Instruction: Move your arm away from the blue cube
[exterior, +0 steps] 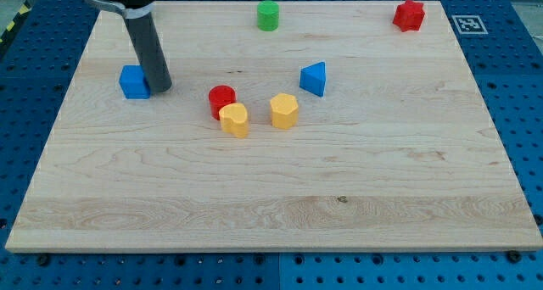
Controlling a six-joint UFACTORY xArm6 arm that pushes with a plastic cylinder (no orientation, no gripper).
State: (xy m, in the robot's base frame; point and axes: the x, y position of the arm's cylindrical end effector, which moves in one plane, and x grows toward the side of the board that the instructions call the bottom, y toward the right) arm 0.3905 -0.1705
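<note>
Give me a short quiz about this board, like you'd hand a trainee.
1. True or false: my tip stands at the view's right of the blue cube.
2. How many yellow blocks lie on the wooden board?
3. Which block sits nearest the view's top right corner: A) green cylinder, B) red star-like block, C) blue wedge?

Key: 1 true; 2 two; 3 B.
</note>
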